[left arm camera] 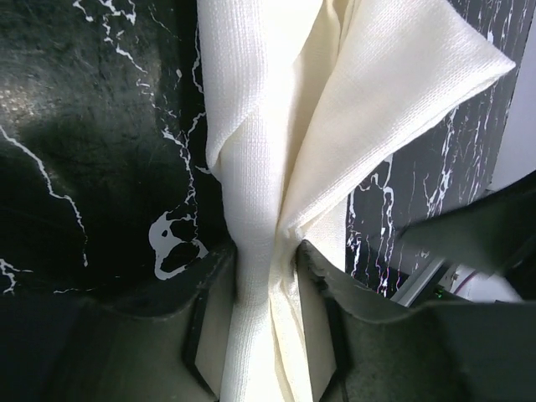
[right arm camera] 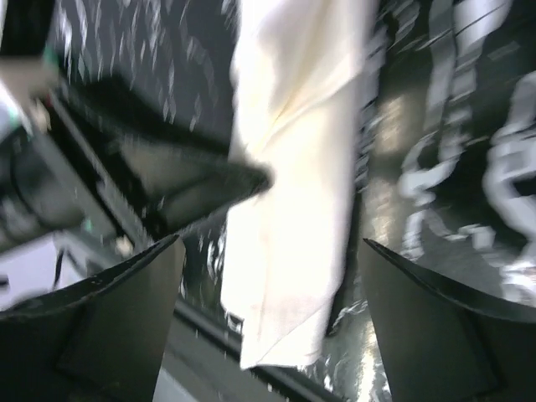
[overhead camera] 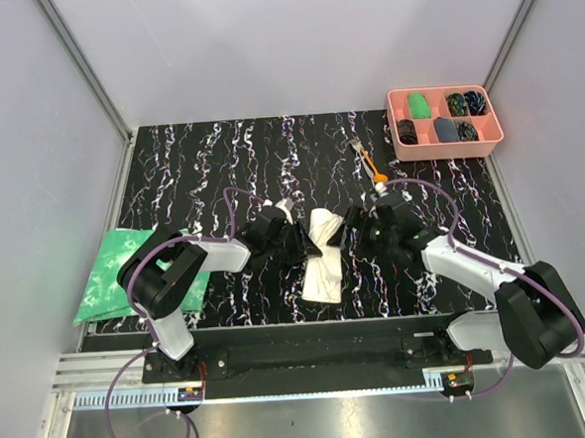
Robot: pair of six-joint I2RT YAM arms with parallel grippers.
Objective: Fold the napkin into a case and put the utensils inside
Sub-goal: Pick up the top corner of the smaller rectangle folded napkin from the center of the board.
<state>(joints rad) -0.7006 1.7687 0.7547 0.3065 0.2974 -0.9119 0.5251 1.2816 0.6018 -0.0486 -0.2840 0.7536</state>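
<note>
Slippage risk: left gripper (left arm camera: pixel 266 280) is clamped on the bunched, thin cream-white cloth napkin (left arm camera: pixel 276 126) at the middle of the black marbled table (overhead camera: pixel 219 154), right gripper (right arm camera: pixel 272 251) spread wide above it; any sideways pull could undo the fold

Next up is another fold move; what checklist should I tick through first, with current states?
1. Left gripper shut on the napkin: ok.
2. Right gripper open, ready to grasp: ok.
3. Napkin lying flat as a case: not ok, bunched and twisted.
4. Utensils in view and uncovered: ok.
5. Utensils inside the napkin: not ok, not yet done.
6. Right gripper's gap to the cloth: cannot tell, view blurred.
</note>
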